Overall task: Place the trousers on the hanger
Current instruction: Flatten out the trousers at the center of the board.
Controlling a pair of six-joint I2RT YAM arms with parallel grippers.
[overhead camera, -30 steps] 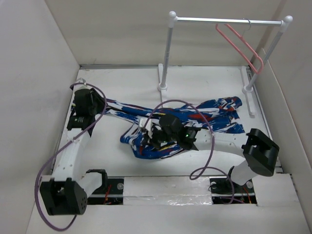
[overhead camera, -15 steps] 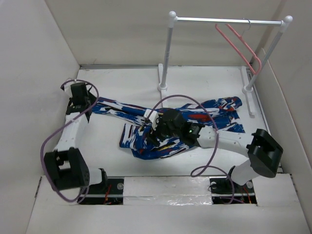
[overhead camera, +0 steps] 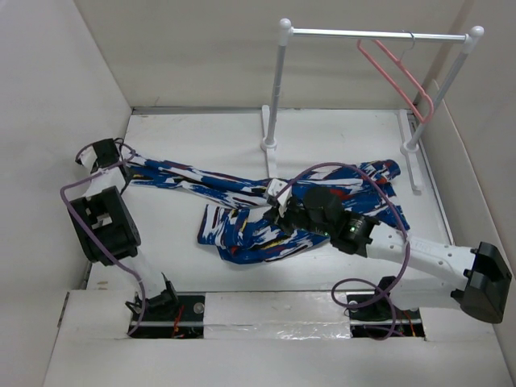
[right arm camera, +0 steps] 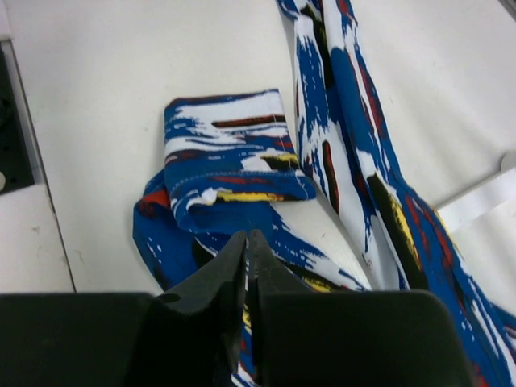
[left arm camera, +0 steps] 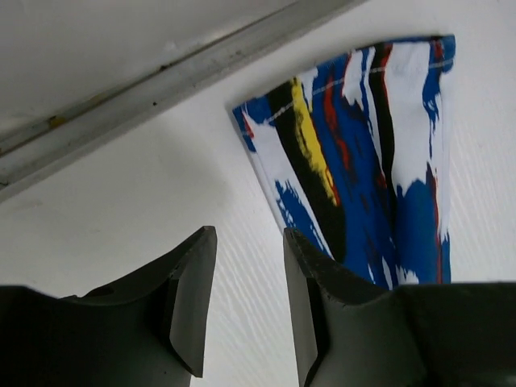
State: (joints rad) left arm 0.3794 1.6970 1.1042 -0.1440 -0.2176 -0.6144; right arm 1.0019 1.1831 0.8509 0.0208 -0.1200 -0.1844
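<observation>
The blue splashed trousers (overhead camera: 211,179) lie spread on the white table. One leg stretches to the far left, the other part reaches right, and a bunched fold lies near the front. My left gripper (overhead camera: 118,155) is open and empty at the far-left leg end. In the left wrist view (left arm camera: 248,242) the cuff (left arm camera: 363,145) lies just right of its fingers, with bare table between the jaws. My right gripper (overhead camera: 278,206) is shut above the trousers' middle, and its closed tips (right arm camera: 247,236) hold nothing. The pink hanger (overhead camera: 405,77) hangs on the rail at the back right.
The white-posted rack with its silver rail (overhead camera: 363,34) stands at the back; its left post foot (overhead camera: 270,145) is just behind the trousers. Side walls close in left and right. The table's left edge strip (left arm camera: 161,89) is close to my left gripper.
My left arm swung out to the far left and the trouser leg still lies where it was. My right gripper moved back and right without the fabric.
</observation>
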